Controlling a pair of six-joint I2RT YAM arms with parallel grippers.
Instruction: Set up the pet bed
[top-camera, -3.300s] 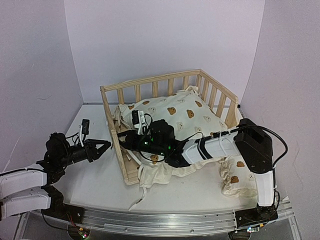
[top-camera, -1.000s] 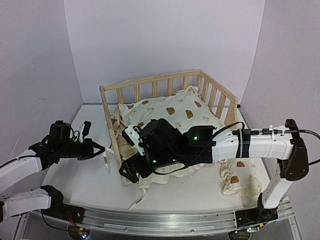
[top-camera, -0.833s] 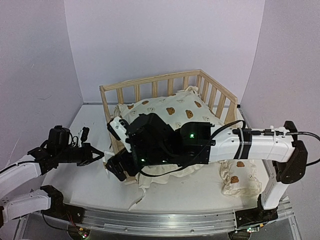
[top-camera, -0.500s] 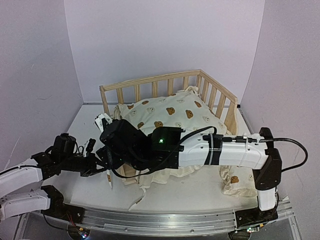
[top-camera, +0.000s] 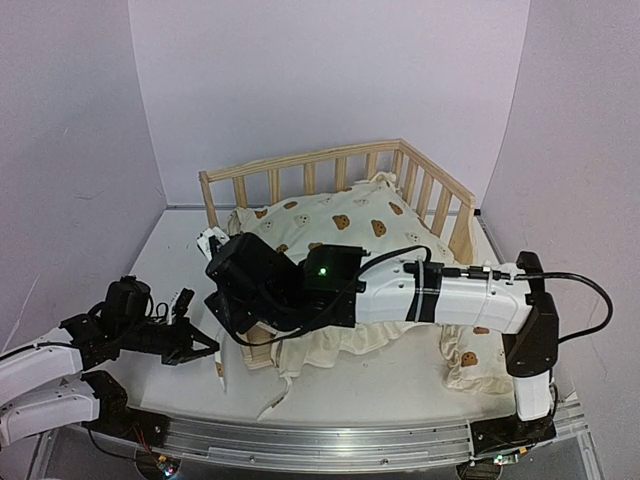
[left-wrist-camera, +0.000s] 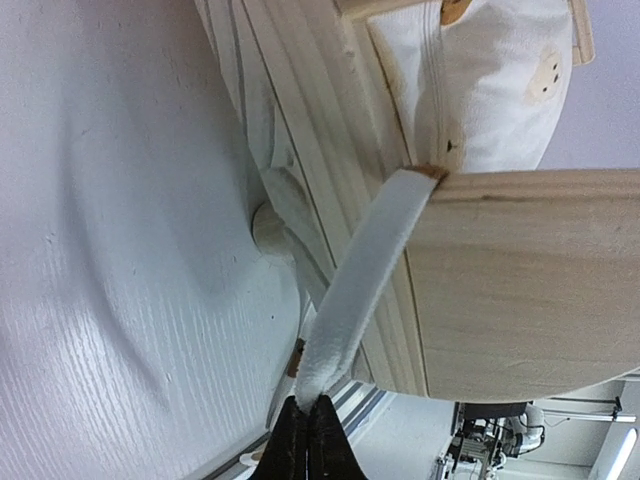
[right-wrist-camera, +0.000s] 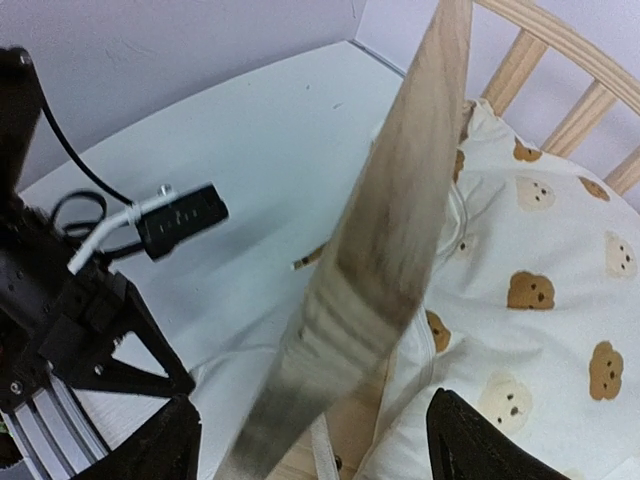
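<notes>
1. The left fingers (left-wrist-camera: 300, 445) were pressed fully closed on a white tie (left-wrist-camera: 355, 290), partway along it. They were low over the table (left-wrist-camera: 100, 250) at the near left.
2. The tie ran in a straight line from the fingertips up to the near-left corner of the bed (left-wrist-camera: 520, 270). It met the wood where the cushion (top-camera: 370, 225) showed above the frame. One round foot of the bed rested on the table just beside the tie.
3. A small bear-print pillow (top-camera: 468, 355) lay on the table at the near right, just beside the bed's right side. It was partly hidden by the right arm.
4. The right arm reached from the near right across the open front of the bed to its left side.
5. The right fingers (right-wrist-camera: 150, 450) stood wide apart, one on each side of the left rail's end post. The post was blurred in the wrist view. A gap showed between the wood and each finger, and the fingers held nothing.
6. The left arm's fingers lay below and to the left of the post in the right wrist view.
7. The bed stood upright in the middle of the table. It had slatted rails on the left, far and right sides, and its open side faced the arms.
8. The cushion lay inside the bed, and its front edge hung over the near edge of the base.
</notes>
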